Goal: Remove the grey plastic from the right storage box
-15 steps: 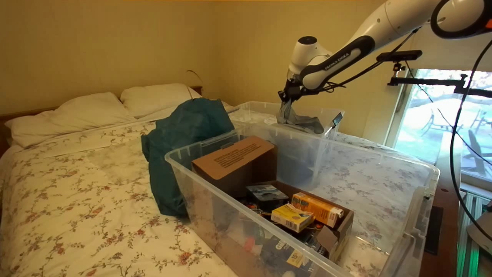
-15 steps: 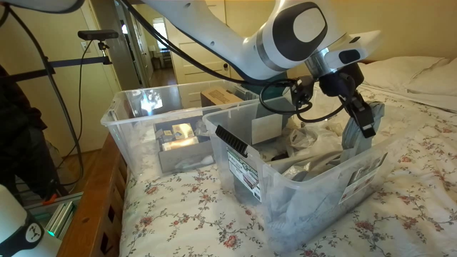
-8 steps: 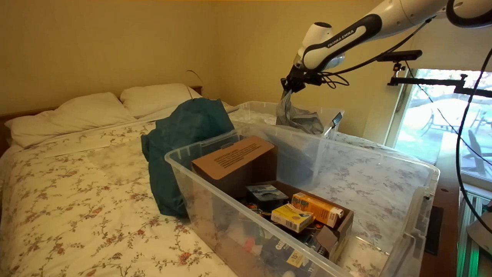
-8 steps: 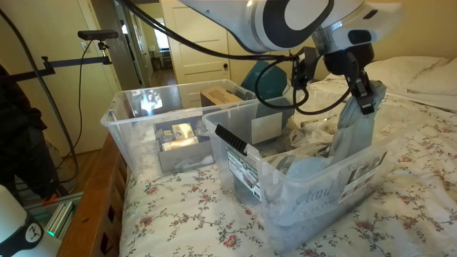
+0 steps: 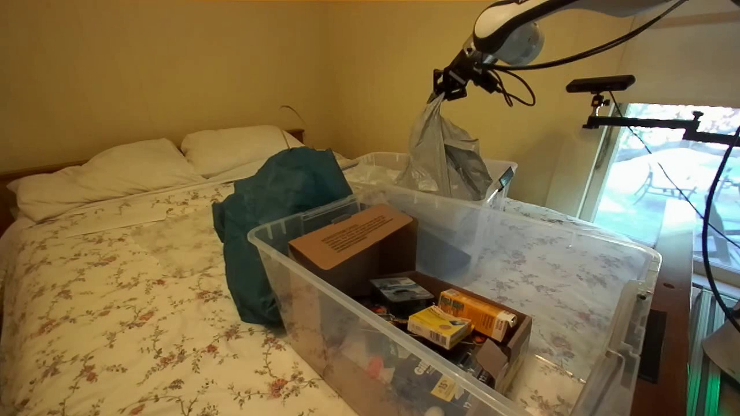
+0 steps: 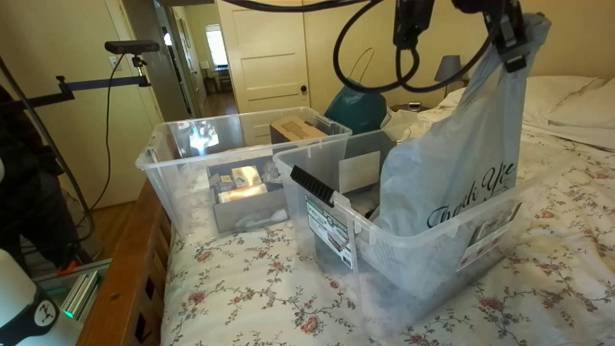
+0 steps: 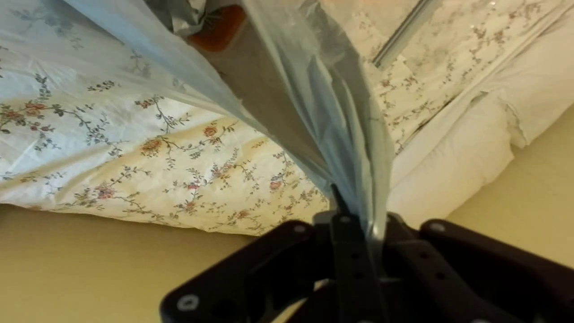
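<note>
Box rim (image 6: pixel 408 239) around bag (image 6: pixel 461 154), room above pillows (image 5: pixel 240 151)

From here the window (image 5: pixel 647 196) glares white, the yellow wall (image 5: pixel 162 63) looks dim, and the hand (image 7: pixel 370 220), up close, is blurred.

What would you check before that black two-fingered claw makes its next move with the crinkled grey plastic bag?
1. Black two-fingered claw shut on the crinkled grey plastic bag: ok, pinched in the wrist view.
2. Bag clear of the rectangular see-through plastic box: not ok, its lower part hangs inside.
3. Soft teal bag apart from the grey one: ok, in an exterior view.
4. Bag empty inside: cannot tell.
5. Set-down spot chosen: cannot tell.
</note>
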You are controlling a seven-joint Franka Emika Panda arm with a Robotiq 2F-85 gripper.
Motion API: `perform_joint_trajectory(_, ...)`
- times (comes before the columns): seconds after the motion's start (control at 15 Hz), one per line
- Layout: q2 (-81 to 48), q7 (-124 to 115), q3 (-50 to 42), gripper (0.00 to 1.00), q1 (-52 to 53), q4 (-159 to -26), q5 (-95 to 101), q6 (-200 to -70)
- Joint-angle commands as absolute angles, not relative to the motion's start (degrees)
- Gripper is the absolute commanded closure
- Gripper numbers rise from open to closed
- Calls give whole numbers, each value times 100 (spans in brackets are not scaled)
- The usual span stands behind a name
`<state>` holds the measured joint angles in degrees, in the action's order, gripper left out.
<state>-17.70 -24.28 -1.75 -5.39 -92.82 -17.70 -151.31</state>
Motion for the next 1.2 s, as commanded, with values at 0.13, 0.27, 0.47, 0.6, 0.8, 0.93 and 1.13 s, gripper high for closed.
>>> perform_joint_trajectory(0.13,-1167,-2299,-127,100,-585,-8944,-2504,-15263)
perform_joint_trajectory(0.27,-1114,-2394,-189,100,-583,-8699,-2508,-15232)
perform_joint_trajectory(0.47,-1209,-2329,-228,99,-528,-8889,-2302,-15125)
perform_joint_trajectory(0.6,-1177,-2331,-229,99,-532,-8821,-2313,-15123)
perform_joint_trajectory(0.8,-1411,-2640,-224,100,-473,-8459,-2436,-15598)
perform_joint_trajectory(0.93,-1554,-3183,-391,100,-502,-7880,-2262,-15173)
perform_joint_trajectory(1.13,-1730,-3798,-613,100,-533,-7413,-2181,-15056)
